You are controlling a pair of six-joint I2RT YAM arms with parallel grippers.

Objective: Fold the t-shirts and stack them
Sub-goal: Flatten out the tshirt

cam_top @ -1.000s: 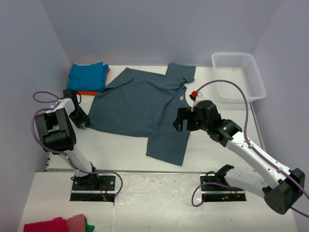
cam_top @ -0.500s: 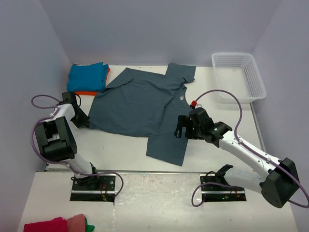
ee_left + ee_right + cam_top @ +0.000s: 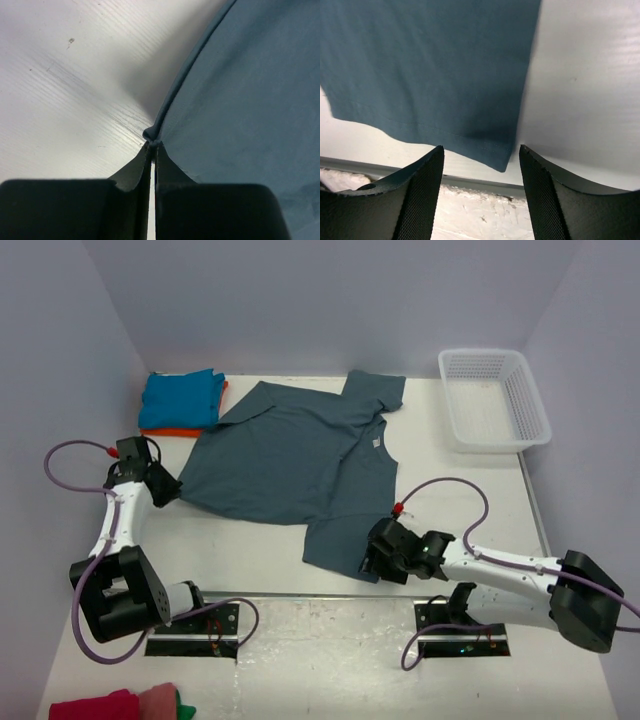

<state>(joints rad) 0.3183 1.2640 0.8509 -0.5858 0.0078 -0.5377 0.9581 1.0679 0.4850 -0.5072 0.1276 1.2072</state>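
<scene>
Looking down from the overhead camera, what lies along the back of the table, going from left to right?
turquoise shirt → big slate-blue shirt → white basket. The orange shirt lies under the turquoise one, so it has no place of its own in the order.

Large slate-blue shirt [image 3: 290, 455]: spread flat, lying sideways across table middle, neck to right, hem to left, one sleeve at far edge, other near front edge. Folded turquoise shirt [image 3: 180, 398]: far-left corner, atop orange shirt [image 3: 165, 431], only orange edges showing.
</scene>
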